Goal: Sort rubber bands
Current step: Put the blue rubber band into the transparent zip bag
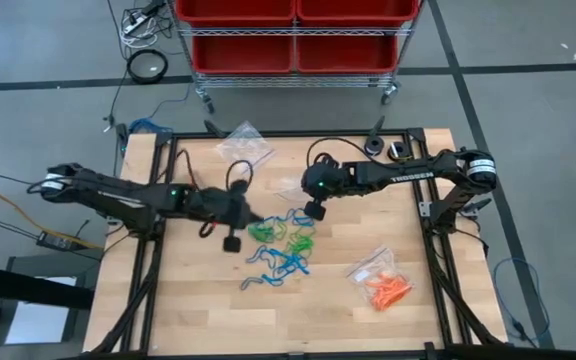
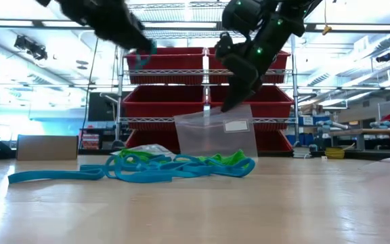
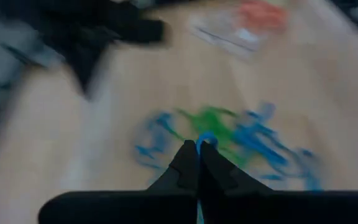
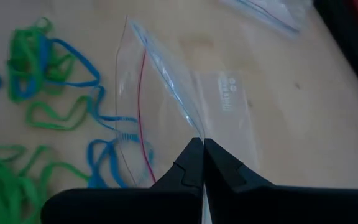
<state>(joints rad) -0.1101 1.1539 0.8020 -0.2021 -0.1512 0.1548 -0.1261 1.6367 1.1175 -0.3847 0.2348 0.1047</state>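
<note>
1. The rubber bands (image 1: 283, 245) lie in a loose tangle of green and blue loops near the middle of the wooden table (image 1: 198, 310); green ones bunch at the heap's top, blue ones trail toward the front edge.
2. The left gripper (image 3: 198, 148) hangs above the heap's left side, fingers pressed together on a single blue band (image 3: 206, 138) (only a small curl of it shows past the fingertips, and the view is blurred).
3. The right gripper (image 4: 202, 144) is raised just above the heap's upper right edge, fingers clamped on the rim of a clear plastic bag (image 4: 166, 106), which hangs open beneath it with its bottom near the bands.
4. In the low view that held bag (image 2: 217, 132) dangles just behind the heap, with green and blue loops (image 2: 175, 165) spread flat along the tabletop in front.
5. A second bag with orange bands (image 1: 383, 282) inside lies well to the right of the heap, toward the front.
6. A third, flat bag (image 1: 245, 143) sits beyond the heap, near the table's far edge.
7. Red bins (image 1: 293, 30) on a wire rack stand past the table.
</note>
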